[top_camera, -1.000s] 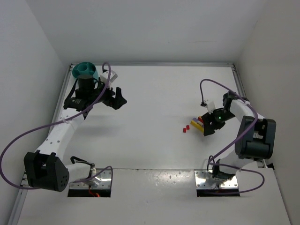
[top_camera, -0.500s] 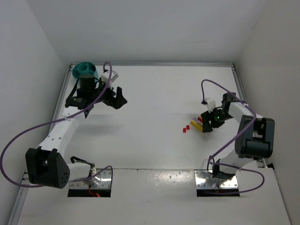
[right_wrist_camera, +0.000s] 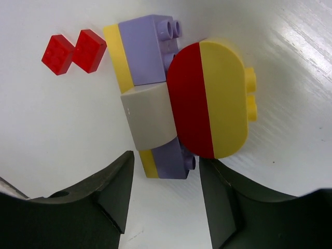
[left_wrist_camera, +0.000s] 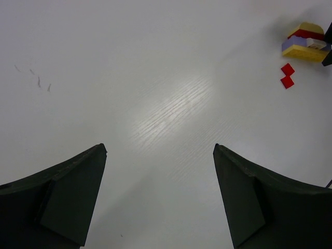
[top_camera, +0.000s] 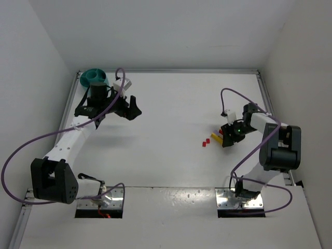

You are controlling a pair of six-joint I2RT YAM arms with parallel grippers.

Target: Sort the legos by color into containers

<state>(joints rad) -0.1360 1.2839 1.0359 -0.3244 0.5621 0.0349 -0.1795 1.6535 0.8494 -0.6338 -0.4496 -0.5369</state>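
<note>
A stuck-together cluster of legos [right_wrist_camera: 176, 93], with yellow, purple, red and grey bricks, lies on the white table. Two tiny red bricks [right_wrist_camera: 72, 49] lie just beside it. My right gripper [right_wrist_camera: 166, 158] is open, low over the table, with its fingers on either side of the cluster's near end, holding nothing. In the top view the cluster [top_camera: 218, 136] sits at the right gripper [top_camera: 226, 139], with the red bricks [top_camera: 206, 141] to its left. My left gripper [top_camera: 129, 110] is open and empty over bare table. The teal bowl [top_camera: 93, 76] stands in the far left corner, partly hidden by the left arm.
The left wrist view shows its open gripper [left_wrist_camera: 158, 148] above bare table, with the cluster [left_wrist_camera: 306, 44] and the red bricks [left_wrist_camera: 286, 75] far off at the upper right. Raised table rails [top_camera: 262, 88] and white walls enclose the workspace.
My right gripper has closed in slightly on the lego cluster. The left arm has shifted a little toward the back. Nothing has been picked up.
</note>
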